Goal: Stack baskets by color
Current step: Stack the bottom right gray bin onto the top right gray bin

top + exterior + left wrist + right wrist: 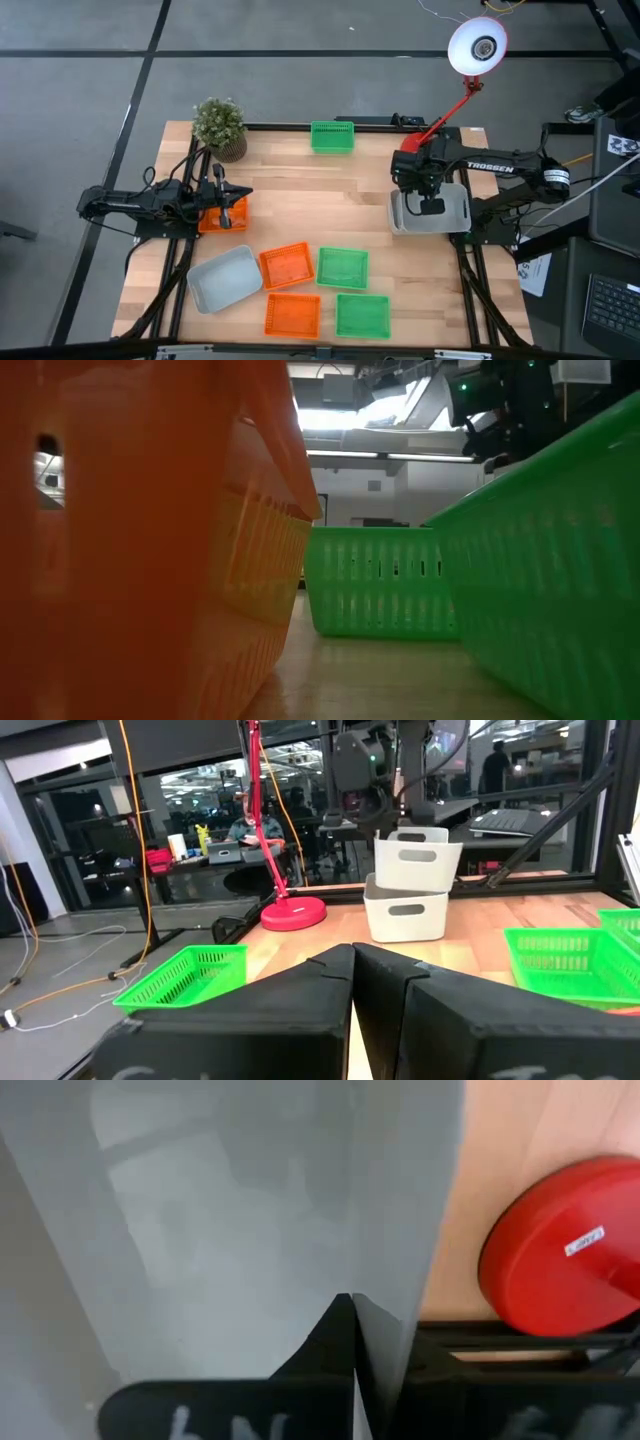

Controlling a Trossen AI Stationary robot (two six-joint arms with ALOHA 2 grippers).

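My right gripper [430,203] points down at the table's right side, shut on a pale grey basket [418,860]. That basket hangs over a second grey basket [405,918], its bottom at the lower one's mouth. My left gripper [352,958] is shut and touches nothing, level above an orange basket [222,216] at the left. A green basket [332,136] stands at the far edge. Near the front lie a grey basket [225,278], two orange ones [287,265] [292,314] and two green ones [342,267] [362,315]. My right gripper pinches the top rim of one wall [352,1270] of the upper grey basket, one finger inside and one outside as far as its wrist view shows. The fingers come from above, pointing down. The basket hangs slightly tilted under them, over the lower grey basket.
A red lamp base [413,146] stands just beyond the grey baskets, its white head [477,45] past the far edge. A potted plant [220,128] sits at the far left corner. Bare wood lies in the table's middle.
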